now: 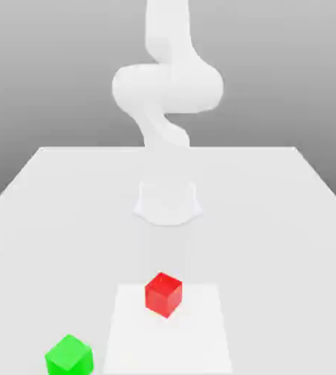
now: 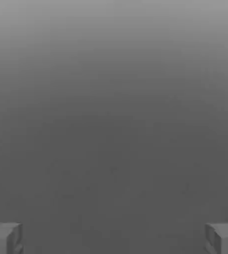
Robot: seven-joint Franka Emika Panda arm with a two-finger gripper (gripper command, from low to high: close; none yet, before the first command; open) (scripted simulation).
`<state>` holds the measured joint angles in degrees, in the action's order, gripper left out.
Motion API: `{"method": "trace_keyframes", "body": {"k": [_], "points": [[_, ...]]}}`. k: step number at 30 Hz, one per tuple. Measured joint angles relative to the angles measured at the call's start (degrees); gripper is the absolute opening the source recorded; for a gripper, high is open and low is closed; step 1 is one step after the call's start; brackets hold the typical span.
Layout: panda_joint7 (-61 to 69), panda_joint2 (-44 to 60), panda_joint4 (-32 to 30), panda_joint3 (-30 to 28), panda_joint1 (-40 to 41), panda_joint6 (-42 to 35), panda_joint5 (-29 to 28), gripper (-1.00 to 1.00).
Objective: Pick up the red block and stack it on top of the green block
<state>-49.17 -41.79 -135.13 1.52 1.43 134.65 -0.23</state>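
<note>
The red block rests on the white table, near the front and about the middle. The green block stands apart from it, further forward and toward the exterior view's left. In the hand view my gripper is open: its two grey fingertips are spread wide with only a plain grey background between them. Neither block lies between the fingers. The white arm rises from its base behind the blocks and runs up out of the picture.
The arm's round base sits at the middle of the table, behind the red block. A slightly lighter square patch marks the table surface under and around the red block.
</note>
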Motion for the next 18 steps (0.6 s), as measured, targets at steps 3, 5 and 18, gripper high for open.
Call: {"method": "trace_keyframes", "body": {"k": [3, 5, 18], "points": [[-4.78, 5.93, -4.66, 1.96, 1.92, 4.08, -0.32, 0.0], [-7.92, 9.8, -7.68, 3.05, 3.07, 6.74, -0.57, 0.0], [-27.49, 38.52, -27.81, 6.63, 7.67, 26.48, 0.77, 0.0]]}}
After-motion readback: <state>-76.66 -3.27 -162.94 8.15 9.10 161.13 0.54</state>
